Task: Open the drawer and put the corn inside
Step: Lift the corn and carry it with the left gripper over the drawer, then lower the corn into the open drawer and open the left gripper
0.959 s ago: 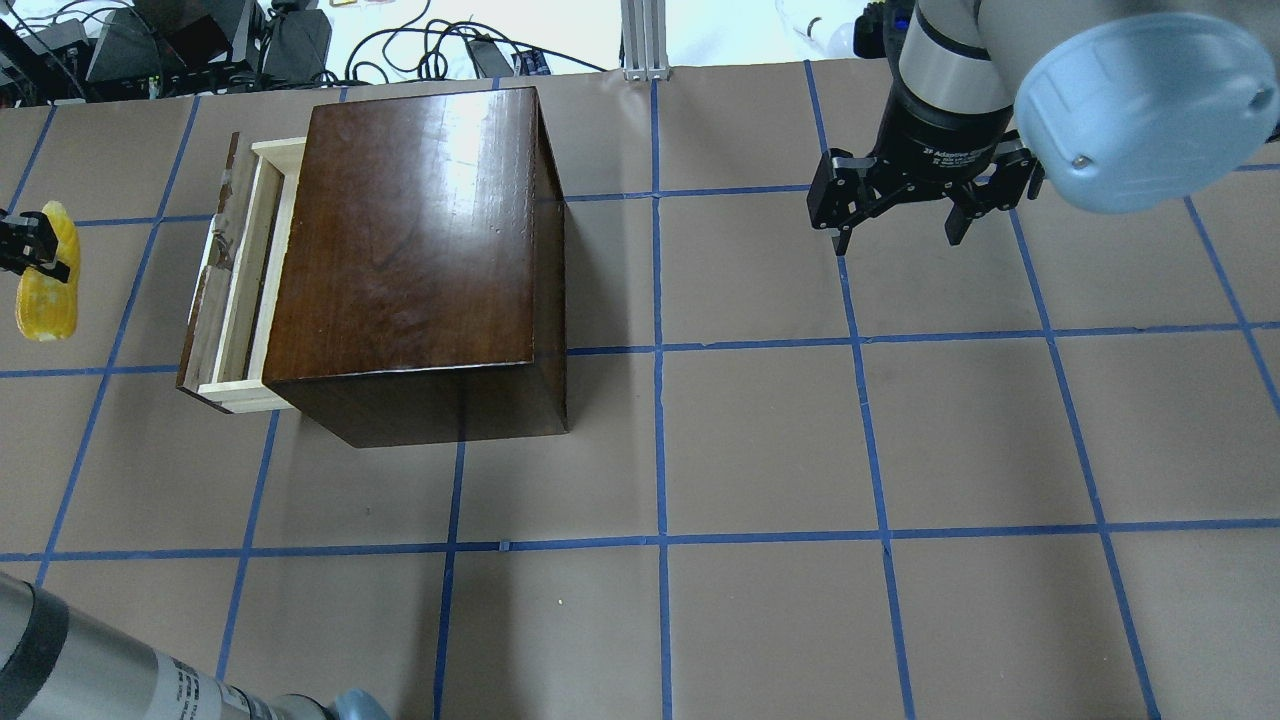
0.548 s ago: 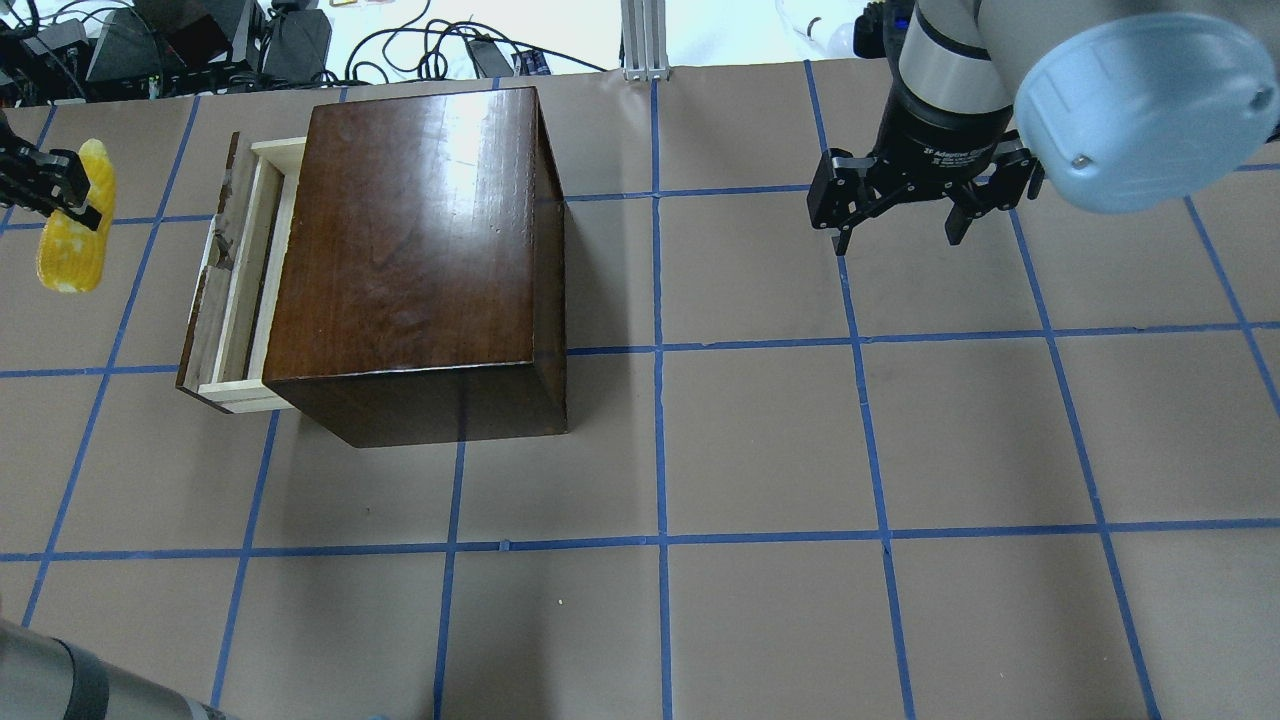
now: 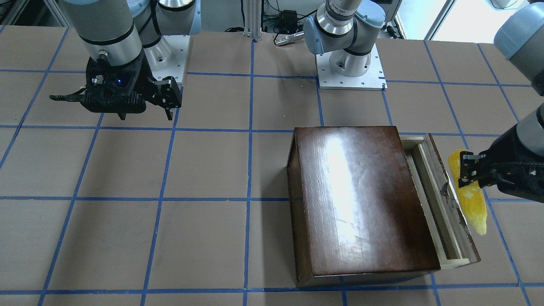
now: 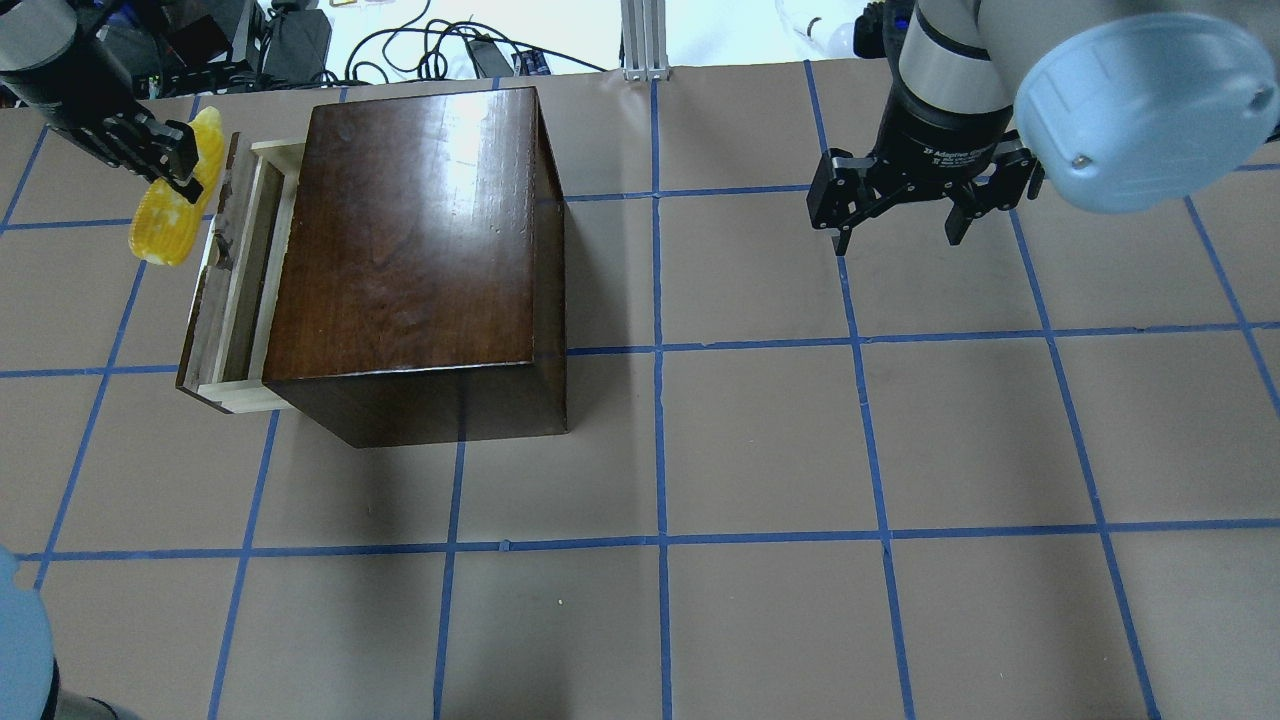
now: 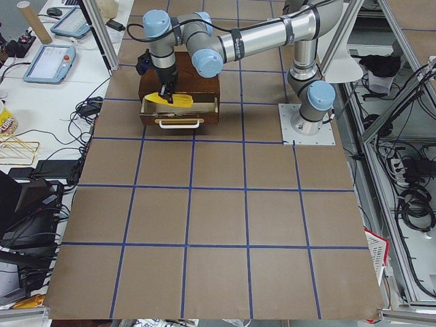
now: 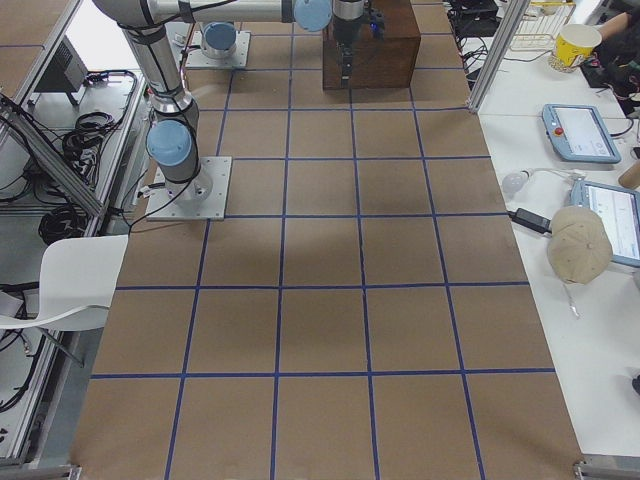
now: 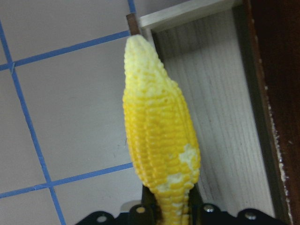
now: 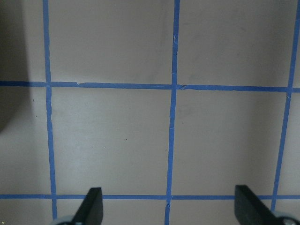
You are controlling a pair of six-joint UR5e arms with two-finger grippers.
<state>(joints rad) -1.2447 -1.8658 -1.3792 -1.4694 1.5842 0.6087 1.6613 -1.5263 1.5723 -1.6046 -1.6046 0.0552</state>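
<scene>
The drawer point(image 4: 232, 300) is pulled partly out of the dark-brown box point(image 4: 410, 230) on its left side, and its pale-wood inside point(image 7: 220, 117) shows nothing in it. My left gripper point(image 4: 185, 162) is shut on the yellow corn point(image 4: 168, 218) and holds it in the air just outside the drawer's front panel, near its far end. In the front-facing view the corn point(image 3: 471, 199) hangs beside the drawer point(image 3: 442, 212). In the left wrist view the corn point(image 7: 159, 136) lies along the drawer's outer edge. My right gripper point(image 4: 897, 238) is open and empty over the table at the far right.
Cables and equipment point(image 4: 200, 45) lie beyond the table's back edge. An aluminium post point(image 4: 645, 35) stands at the back middle. The two arm bases point(image 3: 350, 70) sit on the robot's side of the table. Bare taped table point(image 4: 760, 440) spreads right of the box.
My left gripper has carried the corn from the far left edge back and rightward, up to the drawer's front panel. The right arm has not moved.
</scene>
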